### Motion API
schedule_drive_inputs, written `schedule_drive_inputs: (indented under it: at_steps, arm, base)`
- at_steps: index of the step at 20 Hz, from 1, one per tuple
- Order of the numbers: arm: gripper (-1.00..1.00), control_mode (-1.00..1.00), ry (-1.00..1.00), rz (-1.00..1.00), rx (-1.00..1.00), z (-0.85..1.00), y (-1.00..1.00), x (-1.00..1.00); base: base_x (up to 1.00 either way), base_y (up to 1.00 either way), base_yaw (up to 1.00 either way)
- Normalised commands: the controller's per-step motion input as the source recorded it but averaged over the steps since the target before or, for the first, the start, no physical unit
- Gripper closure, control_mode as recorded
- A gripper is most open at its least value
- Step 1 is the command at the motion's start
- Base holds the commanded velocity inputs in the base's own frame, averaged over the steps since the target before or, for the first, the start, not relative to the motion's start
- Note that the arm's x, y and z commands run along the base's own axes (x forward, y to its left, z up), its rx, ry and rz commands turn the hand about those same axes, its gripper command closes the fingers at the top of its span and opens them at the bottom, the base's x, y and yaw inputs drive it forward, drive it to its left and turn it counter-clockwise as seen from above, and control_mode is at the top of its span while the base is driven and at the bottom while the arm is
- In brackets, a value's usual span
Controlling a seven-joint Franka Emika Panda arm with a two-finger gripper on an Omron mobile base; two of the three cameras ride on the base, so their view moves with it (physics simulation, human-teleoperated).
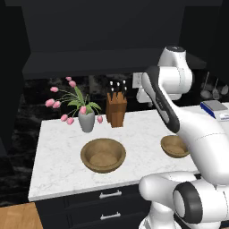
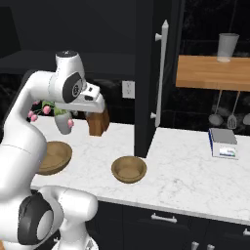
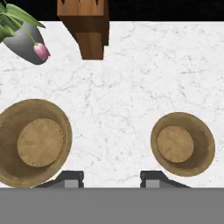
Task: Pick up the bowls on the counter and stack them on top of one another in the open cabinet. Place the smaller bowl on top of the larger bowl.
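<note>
Fingertips of the gripper point(image 3: 111, 178) stand apart, empty, above the counter point(image 3: 131, 87) between the larger bowl point(image 3: 34, 142) and the smaller bowl point(image 3: 183, 144), seemingly touching neither.

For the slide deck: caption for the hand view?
Open claw above marble counter, between larger bowl and smaller bowl.

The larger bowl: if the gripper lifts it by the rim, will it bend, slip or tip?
The larger bowl looks like thick wood, so probably stiff. Its matte grain likely limits slipping. Held by one rim point, the wide shape may tilt.
</note>
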Motion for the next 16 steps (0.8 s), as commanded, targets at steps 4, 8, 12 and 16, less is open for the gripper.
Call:
schedule_drive_inputs:
  at_steps: [4,8,12,16]
  arm:
    - [-1.0,-1.0,-0.02,-0.11,0.04,-0.17,-0.37,-0.21]
    - [-1.0,-1.0,0.02,-0.34,0.16,-0.56,-1.0,-0.41]
    - [-1.0,-1.0,0.0,-0.39,0.19,-0.61,-1.0,-0.42]
    - [-1.0,-1.0,0.12,-0.37,0.02,-0.92,-0.84,0.0]
  base:
    - [0.0,0.0,0.0]
    - [0.0,0.0,0.0]
    - [0.0,0.0,0.0]
    - [0.0,0.0,0.0]
